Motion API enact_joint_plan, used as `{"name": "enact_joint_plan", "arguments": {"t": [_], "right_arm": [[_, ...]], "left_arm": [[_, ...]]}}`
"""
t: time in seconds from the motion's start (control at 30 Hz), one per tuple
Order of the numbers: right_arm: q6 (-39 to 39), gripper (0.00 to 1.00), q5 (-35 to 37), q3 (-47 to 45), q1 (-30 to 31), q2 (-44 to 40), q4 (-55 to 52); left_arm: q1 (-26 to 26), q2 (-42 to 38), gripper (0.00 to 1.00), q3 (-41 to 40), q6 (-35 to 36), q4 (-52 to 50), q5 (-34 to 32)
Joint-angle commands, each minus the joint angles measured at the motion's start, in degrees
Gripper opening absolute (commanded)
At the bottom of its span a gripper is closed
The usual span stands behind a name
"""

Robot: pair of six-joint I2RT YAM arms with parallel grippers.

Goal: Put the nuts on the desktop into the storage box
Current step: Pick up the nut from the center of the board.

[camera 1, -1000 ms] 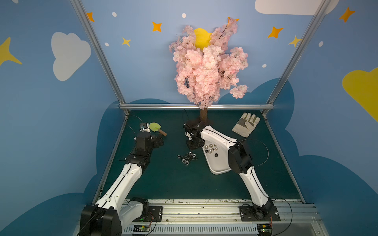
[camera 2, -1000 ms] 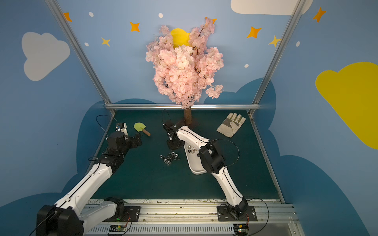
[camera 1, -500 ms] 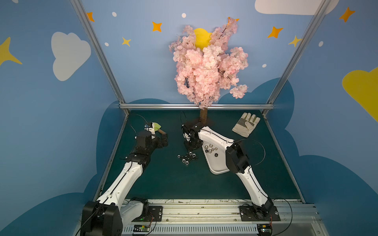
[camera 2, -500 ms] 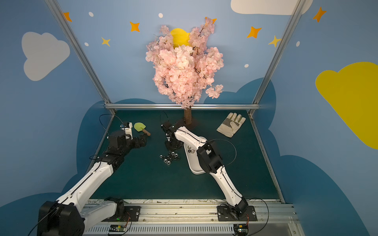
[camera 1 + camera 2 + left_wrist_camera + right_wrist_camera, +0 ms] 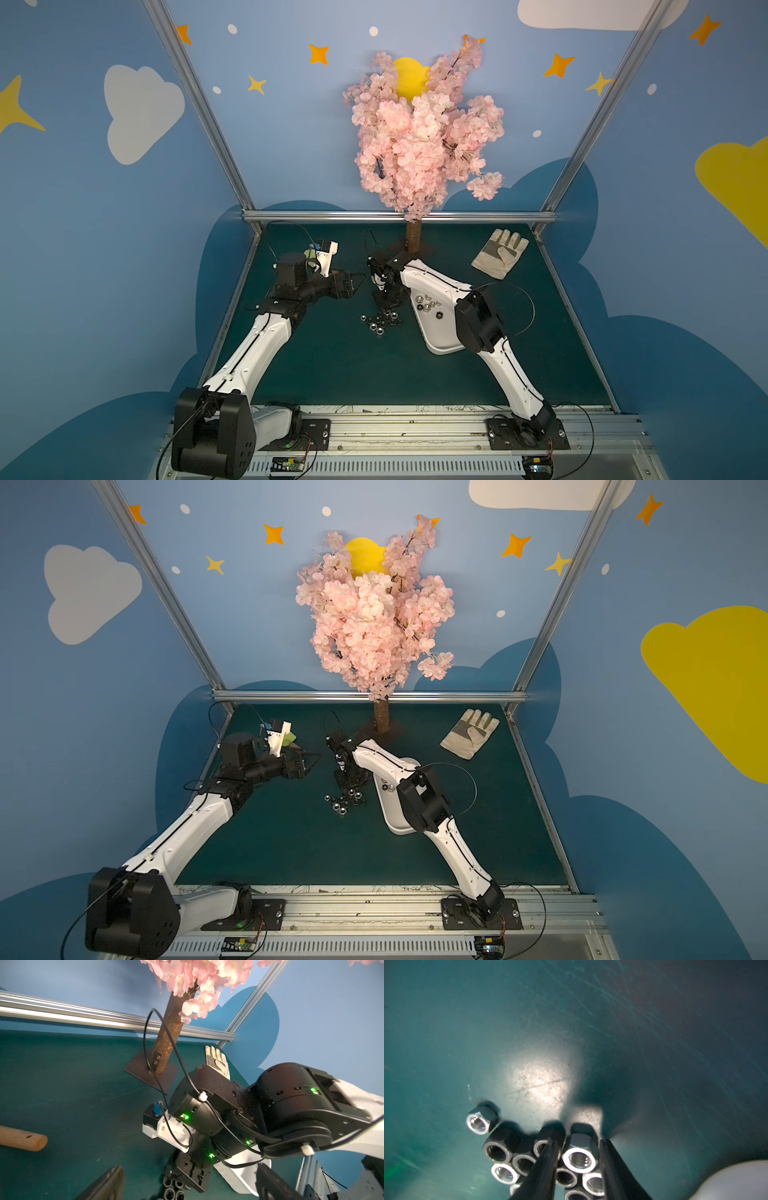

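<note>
Since one second ago the left end effector [image 5: 357,284] has swung away from the green tool at the far left and now points toward the middle of the bench [image 5: 353,374], close to the right arm. The right end effector [image 5: 578,1136] has shifted only a little and is lowered onto the pile of nuts [image 5: 380,323]. For the task this probably means the next pick is starting while the left arm only comes nearer. In the right wrist view the two black fingers [image 5: 548,1163] stand on either side of one bright nut [image 5: 579,1159]. They are narrowed around it, but a thin dark gap is visible on one side, so I judge it is not clamped yet. The left end effector is spread wide and holds nothing. The loose nuts lie in one tight group on the bench just beside the white box [image 5: 440,345] - I count about ten, though some overlap. Inside the box about six nuts show at its far end, and the right arm hides part of it. There is one box, one work glove [image 5: 498,253] at the far right, one blossom tree [image 5: 415,241] and one tool with a wooden handle [image 5: 20,1138].
</note>
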Motion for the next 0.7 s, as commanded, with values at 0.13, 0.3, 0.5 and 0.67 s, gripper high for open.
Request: {"name": "enact_joint_plan", "arguments": {"t": [0.13, 0.3, 0.5, 0.67], "right_arm": [[0.43, 0.38, 2.85, -8.72, 1.21, -1.63, -1.18], [0.02, 0.38, 3.32, -11.95, 1.02, -3.64, -0.23], [-0.40, 0.38, 3.60, -15.97, 0.36, -6.17, 1.41], [-1.10, 0.38, 4.08, -16.52, -0.48, -6.79, 1.70]], "left_arm": [[0.24, -0.54, 1.00, 1.23, 0.55, -0.44, 1.88], [0.19, -1.18, 1.00, 1.08, 0.77, -0.74, 0.59], [0.07, -0.79, 1.00, 0.97, 0.83, -0.66, 0.24], [0.06, -1.44, 1.00, 1.05, 1.19, -1.16, -0.51]]}}
